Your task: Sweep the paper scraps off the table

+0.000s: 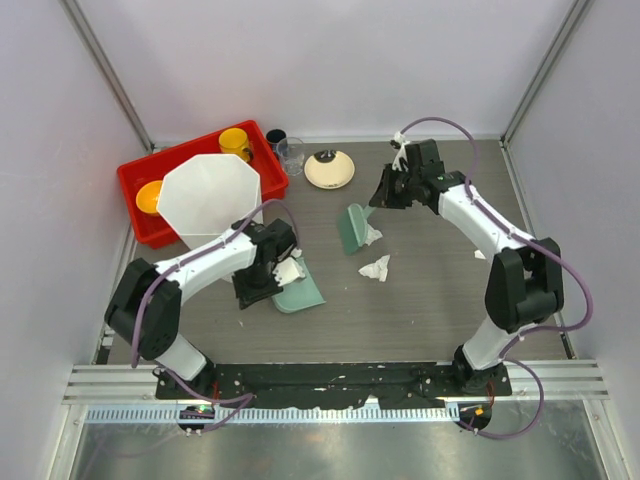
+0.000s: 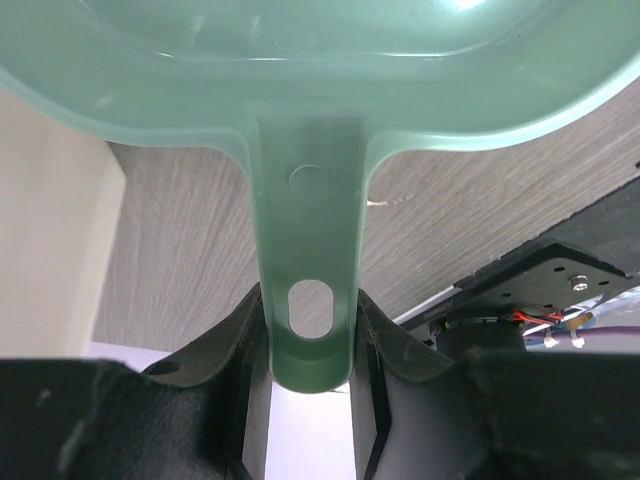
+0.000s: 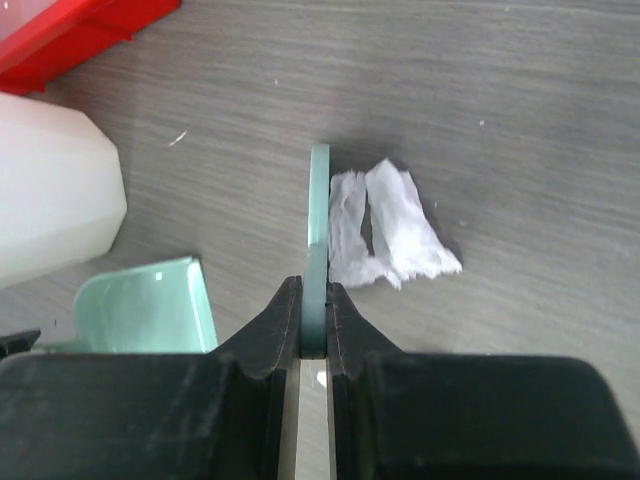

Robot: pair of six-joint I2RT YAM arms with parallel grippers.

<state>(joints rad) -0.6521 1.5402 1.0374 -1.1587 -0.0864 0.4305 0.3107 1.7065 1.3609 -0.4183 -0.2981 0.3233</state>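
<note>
My left gripper is shut on the handle of a pale green dustpan, which lies low over the table. The pan is empty. My right gripper is shut on a thin green scraper, held edge-on. A torn paper scrap lies against the scraper's right face. Another scrap rests on the table in front of the scraper. In the right wrist view the dustpan shows at lower left.
A red tray with yellow cups stands at the back left. A white octagonal bin overlaps it. A cream plate, a dark cup and a clear glass stand behind. A tiny white bit lies at right.
</note>
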